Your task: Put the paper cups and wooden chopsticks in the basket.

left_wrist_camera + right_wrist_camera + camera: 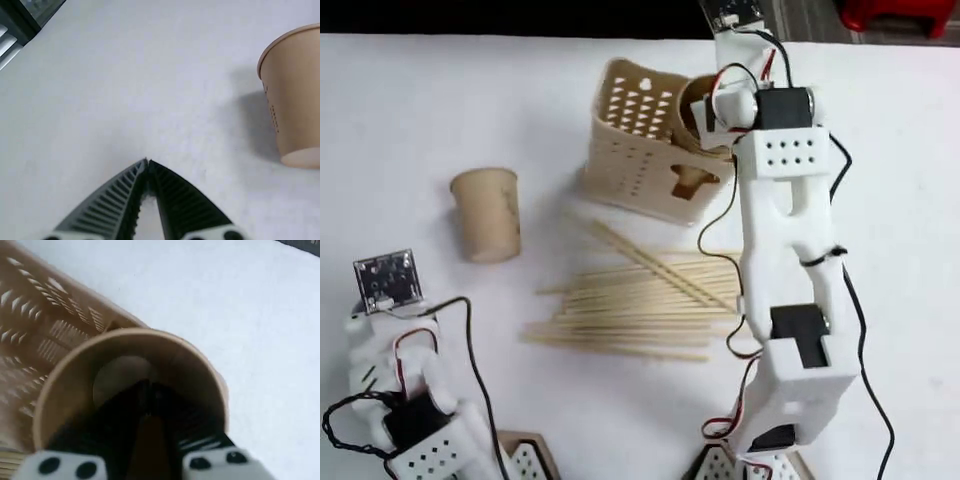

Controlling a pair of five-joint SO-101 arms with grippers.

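Placement of first cup, late stage. My right gripper (147, 390) is clamped on the near wall of the first cup (130, 370), with one finger apparently inside the mouth. It holds the cup tilted at the right end of the basket (635, 140), which stands in the upper centre of the high view. I cannot tell whether the cup already rests on the basket floor or hangs just above it. My left gripper (148, 162) is closed on nothing, its tips meeting over the bare table (410, 110) at the lower left of the high view. The second cup (488, 213) sits at the left of that view, well apart from the basket and near my left gripper; I cannot tell whether it is upright or on its side. The chopsticks (640, 305) lie in a loose pile at the centre, just below the basket, with a few crossing the rest at a slant.

I judge the step in hand to be releasing the first cup. The next move calls for parting the right fingers and drawing straight up, so that neither cup nor basket is dragged along. The second cup and all the chopsticks are not yet in the basket.
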